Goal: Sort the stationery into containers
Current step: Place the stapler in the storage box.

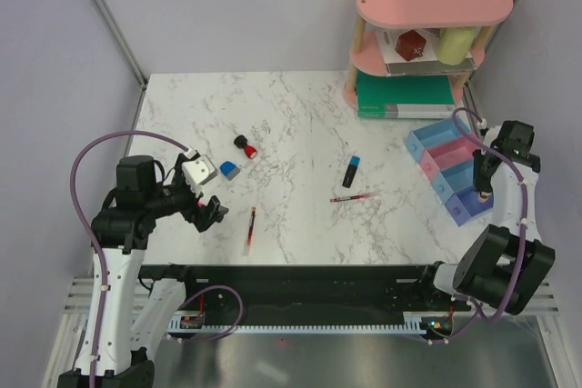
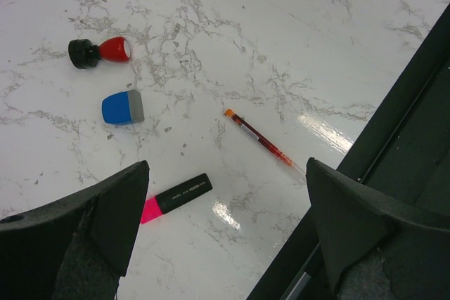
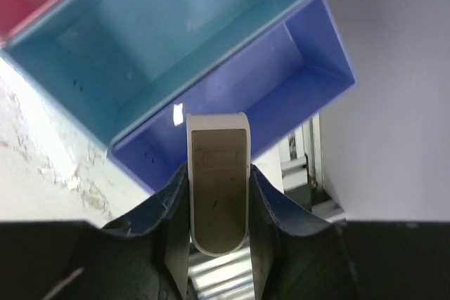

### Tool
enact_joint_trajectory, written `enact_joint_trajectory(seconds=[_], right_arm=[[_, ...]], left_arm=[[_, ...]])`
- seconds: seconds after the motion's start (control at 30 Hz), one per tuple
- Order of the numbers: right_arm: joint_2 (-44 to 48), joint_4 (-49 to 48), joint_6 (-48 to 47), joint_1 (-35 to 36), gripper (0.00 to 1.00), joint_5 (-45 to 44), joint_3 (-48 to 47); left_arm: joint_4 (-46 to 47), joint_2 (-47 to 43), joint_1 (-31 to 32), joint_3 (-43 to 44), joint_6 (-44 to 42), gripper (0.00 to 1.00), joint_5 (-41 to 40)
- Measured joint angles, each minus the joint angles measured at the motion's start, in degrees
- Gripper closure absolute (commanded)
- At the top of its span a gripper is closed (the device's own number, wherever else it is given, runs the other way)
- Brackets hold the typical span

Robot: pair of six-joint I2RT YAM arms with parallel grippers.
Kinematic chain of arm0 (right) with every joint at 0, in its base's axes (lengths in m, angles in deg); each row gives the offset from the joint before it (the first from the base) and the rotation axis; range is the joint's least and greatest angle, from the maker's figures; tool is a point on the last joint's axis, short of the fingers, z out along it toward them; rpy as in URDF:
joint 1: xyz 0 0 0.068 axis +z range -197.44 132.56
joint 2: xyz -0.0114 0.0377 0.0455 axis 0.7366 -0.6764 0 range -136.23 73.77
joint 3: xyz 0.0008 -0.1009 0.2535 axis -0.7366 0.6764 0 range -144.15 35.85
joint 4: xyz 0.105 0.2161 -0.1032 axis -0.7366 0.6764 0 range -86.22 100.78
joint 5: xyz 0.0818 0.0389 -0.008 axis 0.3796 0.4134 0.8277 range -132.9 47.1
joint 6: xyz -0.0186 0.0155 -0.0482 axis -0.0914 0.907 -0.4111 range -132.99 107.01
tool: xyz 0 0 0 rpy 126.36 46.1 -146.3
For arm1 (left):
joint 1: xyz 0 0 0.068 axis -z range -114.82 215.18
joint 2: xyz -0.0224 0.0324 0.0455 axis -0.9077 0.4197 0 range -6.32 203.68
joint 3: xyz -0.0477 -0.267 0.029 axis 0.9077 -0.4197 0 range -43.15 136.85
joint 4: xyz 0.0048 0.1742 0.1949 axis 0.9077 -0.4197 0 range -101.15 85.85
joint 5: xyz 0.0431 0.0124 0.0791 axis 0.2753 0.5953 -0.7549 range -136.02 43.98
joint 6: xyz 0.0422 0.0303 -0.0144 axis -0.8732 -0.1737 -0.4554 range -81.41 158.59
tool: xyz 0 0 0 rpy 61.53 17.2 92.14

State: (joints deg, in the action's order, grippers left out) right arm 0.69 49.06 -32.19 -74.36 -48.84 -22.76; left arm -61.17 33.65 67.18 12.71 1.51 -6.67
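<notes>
My left gripper (image 1: pixel 208 211) is open and empty, well above the near left of the table. In the left wrist view its fingertips (image 2: pixel 137 180) straddle a black marker with a pink cap (image 2: pixel 176 197); a red pen (image 2: pixel 264 142), the blue eraser (image 2: pixel 122 107) and the red-black stub (image 2: pixel 100 51) lie beyond. A blue-capped marker (image 1: pixel 351 170) and a second red pen (image 1: pixel 353 197) lie mid-table. My right gripper (image 3: pixel 219 173) is shut on the silver-brown clip (image 3: pixel 219 194), held above the near rim of the purple bin (image 3: pixel 309 61), beside the light blue bin (image 3: pixel 140 26).
The bin row (image 1: pixel 450 170) sits at the right edge. Behind it stands the pink two-tier shelf (image 1: pixel 435 2) with a red cube (image 1: pixel 414 44) and a yellow cylinder (image 1: pixel 457 43), over a green box (image 1: pixel 405 95). The black front rail (image 2: pixel 394 117) runs close by the left gripper.
</notes>
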Motion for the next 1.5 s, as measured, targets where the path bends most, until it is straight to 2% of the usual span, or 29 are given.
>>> enact_joint_trajectory(seconds=[0.2, 0.4, 0.77, 0.97, 1.03, 1.07, 1.17, 1.4, 1.5], right_arm=[[-8.1, -5.8, 1.4, -0.3, 1.00, 1.1, -1.1], [-15.8, -9.4, 2.8, -0.3, 1.00, 1.6, -6.3], [-19.7, -11.5, 4.2, -0.3, 1.00, 2.9, -11.2], [-24.5, -12.0, 4.3, -0.3, 0.86, 3.5, -11.2], [-25.5, -12.2, 4.3, -0.4, 0.77, 3.8, -11.1], [-25.9, -12.2, 4.3, -0.4, 0.69, 4.0, -11.1], [-26.1, -12.3, 4.2, -0.4, 0.61, 4.6, -11.1], [-25.9, -12.5, 4.3, -0.4, 0.45, 7.0, -11.1], [-25.2, -12.3, 4.2, -0.2, 0.43, 8.0, -11.1]], left_arm=[[-0.2, 0.0, 0.0, 0.0, 0.0, 0.00, 0.0], [-0.3, 0.1, 0.0, 0.4, 0.0, 0.00, -0.2], [-0.4, 2.1, 0.0, 1.0, 0.1, 0.01, -0.2], [-0.3, 2.6, 0.0, 1.3, 0.1, 0.01, -0.2], [-0.3, 2.6, 0.0, 1.4, 0.1, 0.01, -0.2], [-0.3, 2.6, 0.0, 1.5, 0.1, 0.01, -0.2], [-0.4, 2.6, 0.0, 1.6, 0.2, 0.01, -0.2], [-0.3, 2.6, 0.0, 1.6, 0.2, 0.01, -0.2], [-0.3, 2.7, 0.0, 1.7, 0.2, 0.01, -0.2]])
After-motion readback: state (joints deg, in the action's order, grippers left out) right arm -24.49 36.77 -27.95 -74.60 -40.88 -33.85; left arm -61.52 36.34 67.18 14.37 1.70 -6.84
